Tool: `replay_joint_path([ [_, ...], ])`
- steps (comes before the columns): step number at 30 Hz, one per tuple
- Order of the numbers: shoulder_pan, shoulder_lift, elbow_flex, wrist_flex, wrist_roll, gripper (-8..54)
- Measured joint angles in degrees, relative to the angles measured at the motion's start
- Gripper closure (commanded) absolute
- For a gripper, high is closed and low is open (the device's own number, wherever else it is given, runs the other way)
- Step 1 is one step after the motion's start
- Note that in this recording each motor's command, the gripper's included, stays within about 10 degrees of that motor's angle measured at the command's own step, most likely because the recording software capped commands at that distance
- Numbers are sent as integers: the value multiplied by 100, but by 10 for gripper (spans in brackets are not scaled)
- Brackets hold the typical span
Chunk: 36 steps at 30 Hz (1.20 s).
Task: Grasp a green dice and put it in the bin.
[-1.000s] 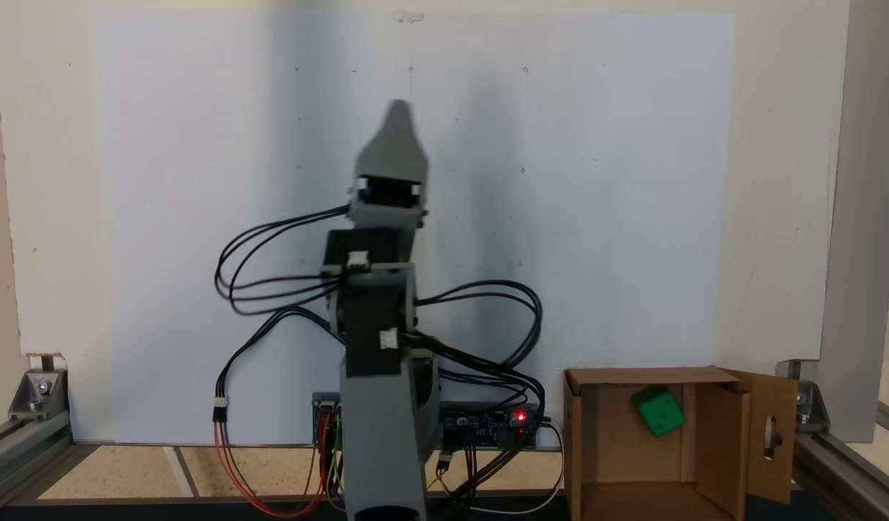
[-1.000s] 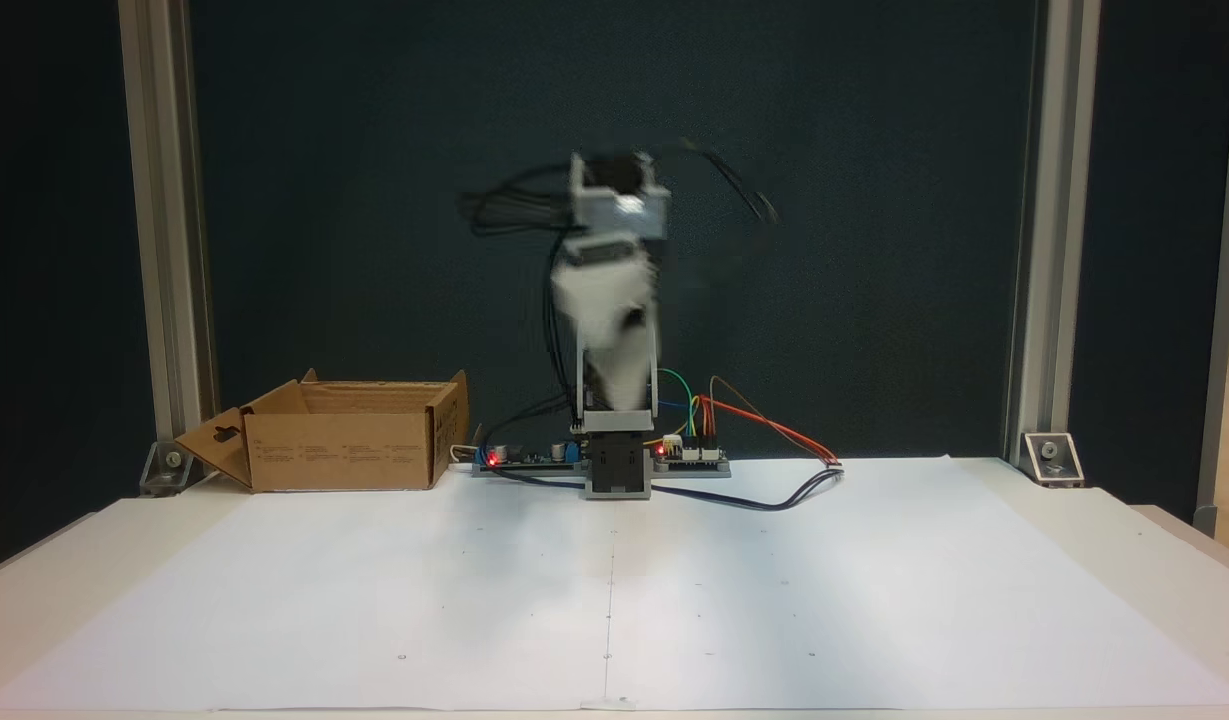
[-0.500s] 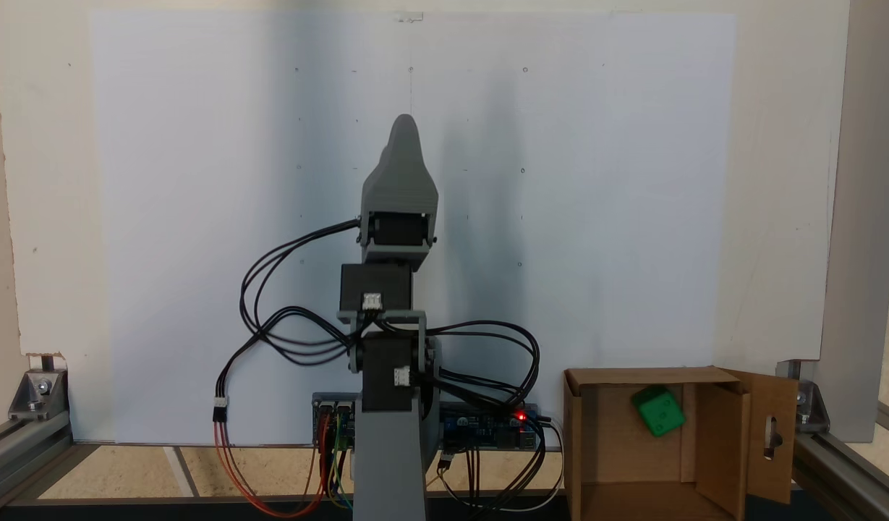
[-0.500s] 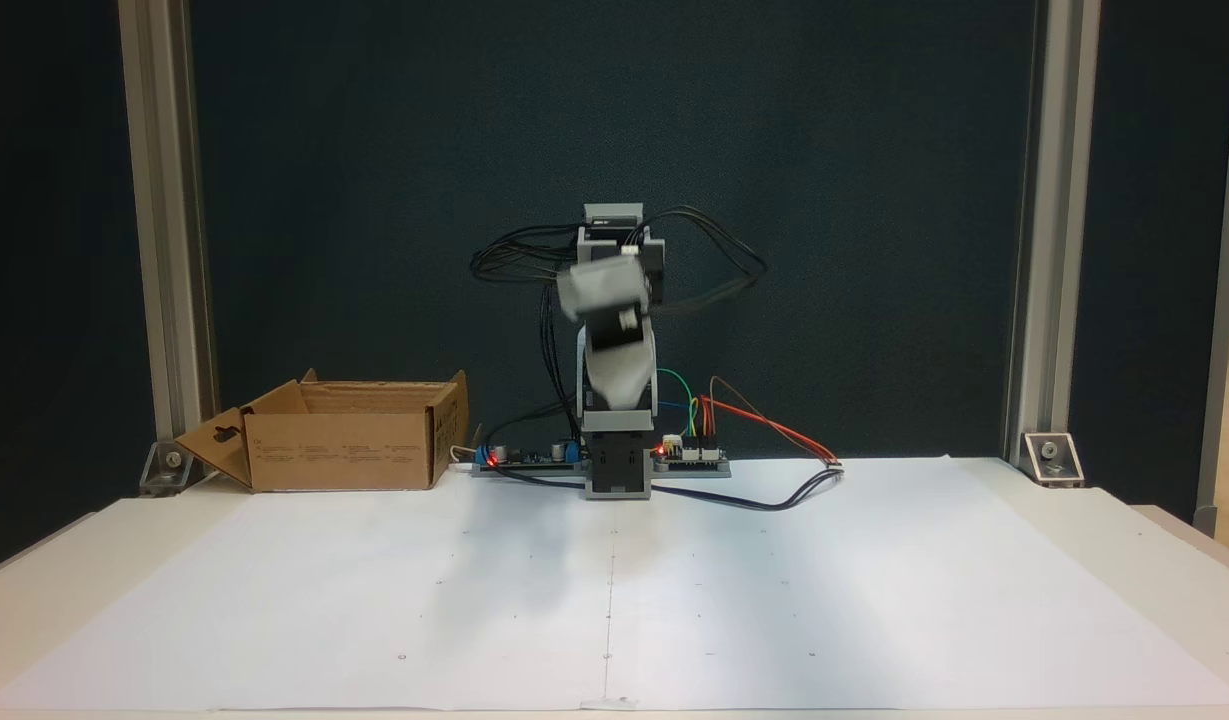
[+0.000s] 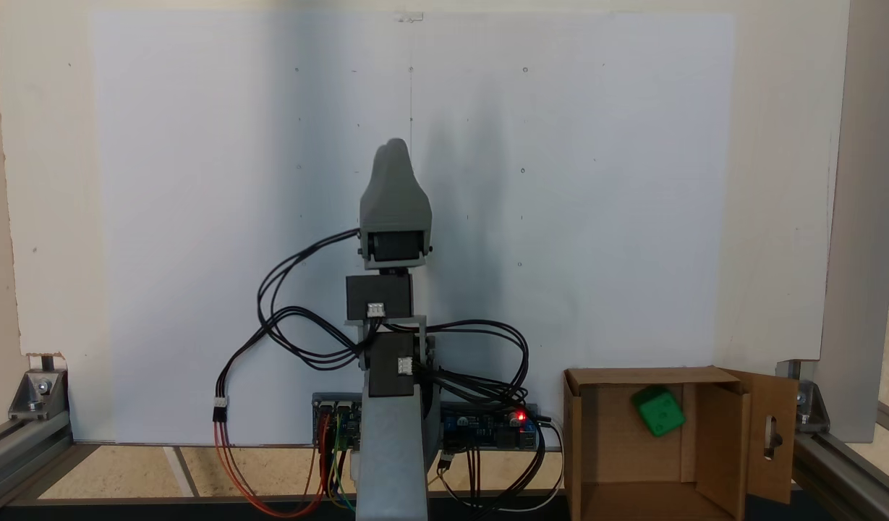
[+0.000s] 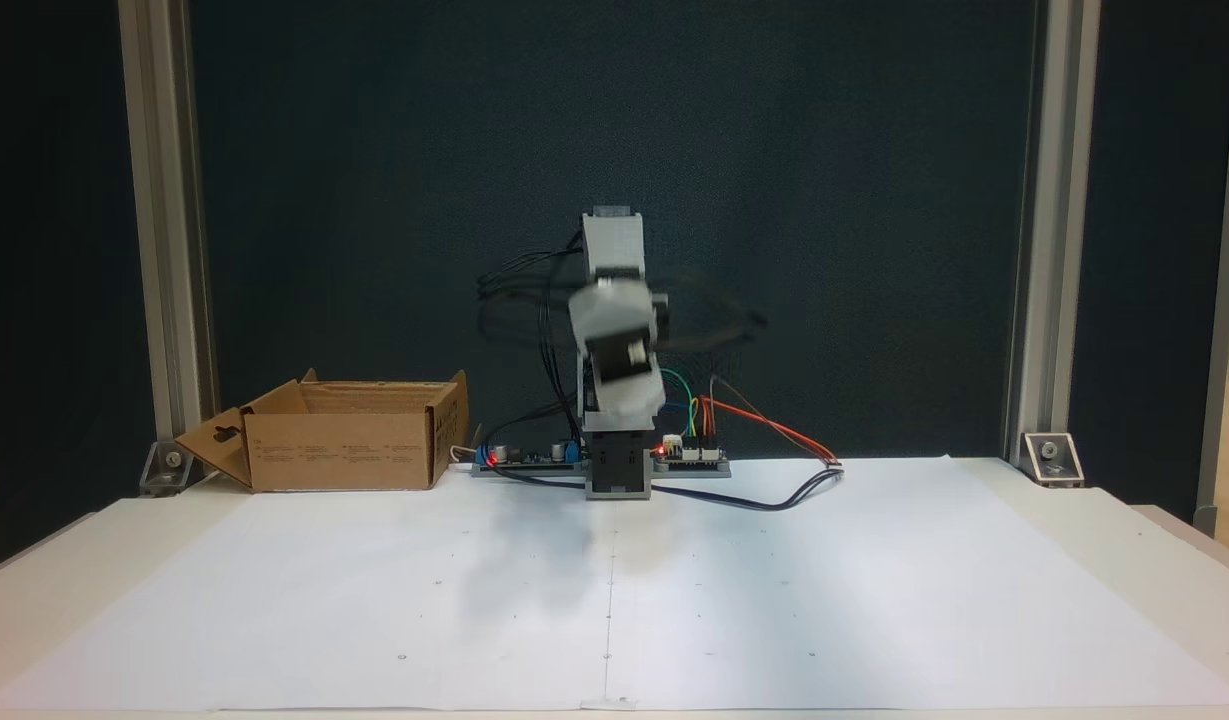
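Dice [image 5: 657,411], bright green, lies inside the bin [image 5: 596,434] at the lower right of a fixed view, resting against the box's inner back wall and turned at an angle. You see the bin as an open brown cardboard box, with a side flap bearing a slot cutout swung out to its right. In a fixed view from the other side, the bin [image 6: 344,450] sits at the left, on the table's back edge, and its walls hide the dice.

Your arm stands folded at the middle of the table, well apart from the bin. In a fixed view from behind and above, the gripper [image 5: 396,148] points away from the camera over the white paper [image 5: 198,181], and two rounded tips sit pressed side by side at its end, so the jaws look closed with nothing between them. In a fixed view from the front, the gripper [image 6: 624,400] is blurred and angled downward in front of the base; there you cannot tell how the jaws stand.

Black cables [image 5: 292,311] loop out from both sides of the arm. A circuit board [image 5: 487,427] with a red light sits at the arm's base, with coloured wires [image 5: 231,470] trailing from it.
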Motion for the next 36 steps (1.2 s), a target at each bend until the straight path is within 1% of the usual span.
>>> replay_joint_path([
  [7,149,0,976,-1564,-158,24],
  [12,185,0,1441,-2725,-475,22],
  [19,193,0,1872,-4166,-624,24],
  [26,237,0,1925,-4359,-1063,25],
  [29,220,0,1925,-4359,-1283,48],
  [35,202,0,1925,-4368,-1775,47],
  [36,211,0,1925,-4359,-1819,38],
])
